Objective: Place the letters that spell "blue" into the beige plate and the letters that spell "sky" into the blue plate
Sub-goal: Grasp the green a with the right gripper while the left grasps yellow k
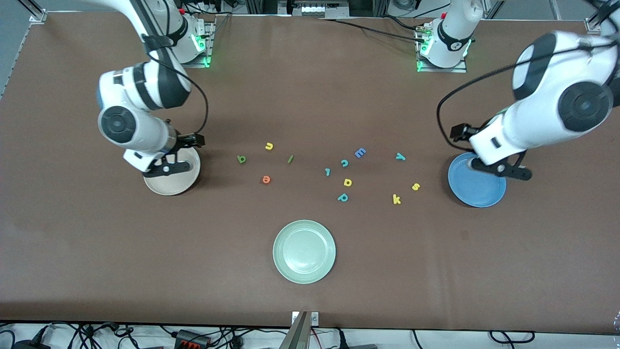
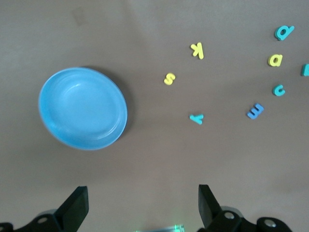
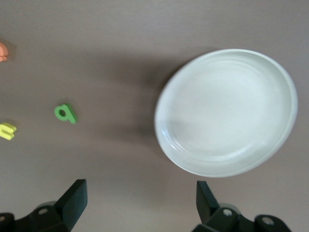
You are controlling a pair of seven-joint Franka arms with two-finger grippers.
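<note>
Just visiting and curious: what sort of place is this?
Likely a robotics lab: two white robot arms bolted to a brown-covered table, small foam letters scattered between round plates, and cables along the table's edge.

Even overhead light, soft shadows

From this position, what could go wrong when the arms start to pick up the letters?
1. Wrong letter: the teal y lies on the table near a blue E and a teal c, and a yellow d-like letter shares its colour with the yellow k; a distractor might be picked.
2. The thin green l lies flat and may slip from the fingers.
3. Both grippers, left and right, hang open over their plates, so a descent could knock the blue plate or the beige plate.
</note>
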